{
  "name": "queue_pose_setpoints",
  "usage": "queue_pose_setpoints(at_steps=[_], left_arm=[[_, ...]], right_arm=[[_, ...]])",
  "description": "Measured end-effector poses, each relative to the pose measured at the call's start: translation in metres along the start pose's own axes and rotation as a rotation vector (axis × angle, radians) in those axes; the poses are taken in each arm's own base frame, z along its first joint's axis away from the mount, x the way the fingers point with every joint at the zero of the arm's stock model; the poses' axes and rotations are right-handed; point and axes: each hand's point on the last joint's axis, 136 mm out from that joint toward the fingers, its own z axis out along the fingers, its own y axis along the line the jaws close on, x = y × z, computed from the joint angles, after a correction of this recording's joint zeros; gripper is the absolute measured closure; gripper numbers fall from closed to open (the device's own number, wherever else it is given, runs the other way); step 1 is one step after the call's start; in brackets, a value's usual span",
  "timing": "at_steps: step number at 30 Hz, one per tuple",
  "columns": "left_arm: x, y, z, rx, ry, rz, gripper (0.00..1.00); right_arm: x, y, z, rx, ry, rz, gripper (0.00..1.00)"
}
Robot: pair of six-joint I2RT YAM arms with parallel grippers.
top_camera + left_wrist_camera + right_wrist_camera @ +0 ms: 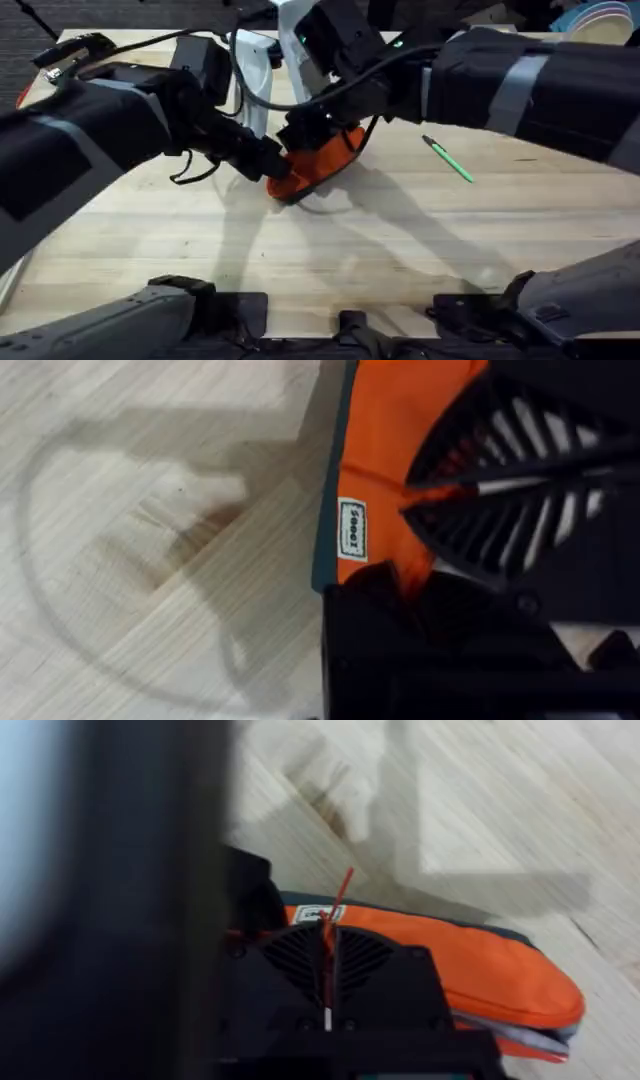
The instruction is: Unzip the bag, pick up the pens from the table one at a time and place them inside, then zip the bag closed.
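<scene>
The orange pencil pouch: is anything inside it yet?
The orange pencil pouch hides its inside beneath both claws. One green pen lies on the table.

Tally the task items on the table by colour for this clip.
Orange: 1, the bag, with the left gripper at one end and the right gripper on top.
Green: 1, the pen, lying apart on the table.
Total: 2

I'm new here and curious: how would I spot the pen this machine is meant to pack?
Start at the light wooden table and find the orange pouch both arms crowd over. To its right lies the green pen, alone on bare wood, slim, bright green, black-tipped.
</scene>
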Motion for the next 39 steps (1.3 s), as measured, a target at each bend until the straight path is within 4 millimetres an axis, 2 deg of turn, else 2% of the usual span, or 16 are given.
queue_pose_setpoints(at_steps=[13, 14, 15, 17, 20, 21, 22, 27, 39], left_arm=[[0.000, 0.000, 0.000, 0.001, 0.001, -0.008, 0.958], [0.000, 0.000, 0.000, 0.001, 0.001, -0.008, 0.958], [0.001, 0.000, 0.000, 0.002, 0.004, -0.006, 0.958], [0.003, -0.001, 0.000, 0.004, 0.011, -0.005, 0.958], [0.004, -0.001, 0.000, 0.003, 0.013, -0.003, 0.958], [0.004, -0.001, 0.000, 0.003, 0.013, 0.000, 0.958], [0.004, -0.001, 0.000, 0.003, 0.012, 0.002, 0.958], [0.004, -0.001, 0.001, 0.006, 0.012, 0.017, 0.958], [0.003, -0.001, 0.001, 0.006, 0.010, 0.017, 0.958]], right_arm=[[0.001, 0.012, 0.001, -0.042, 0.006, 0.011, 0.968], [0.001, 0.012, 0.001, -0.042, 0.006, 0.014, 0.945], [0.001, 0.010, 0.001, -0.036, 0.005, 0.015, 0.876], [0.001, 0.000, 0.000, -0.003, 0.003, 0.030, 0.617], [0.000, -0.021, -0.003, 0.065, -0.004, 0.060, 0.161], [-0.001, -0.026, -0.003, 0.082, -0.006, 0.065, 0.060], [-0.001, -0.029, -0.004, 0.092, -0.006, 0.069, 0.019], [0.002, -0.032, -0.008, 0.131, 0.003, 0.065, 0.005], [0.003, -0.032, -0.034, 0.178, -0.003, 0.026, 0.004]])
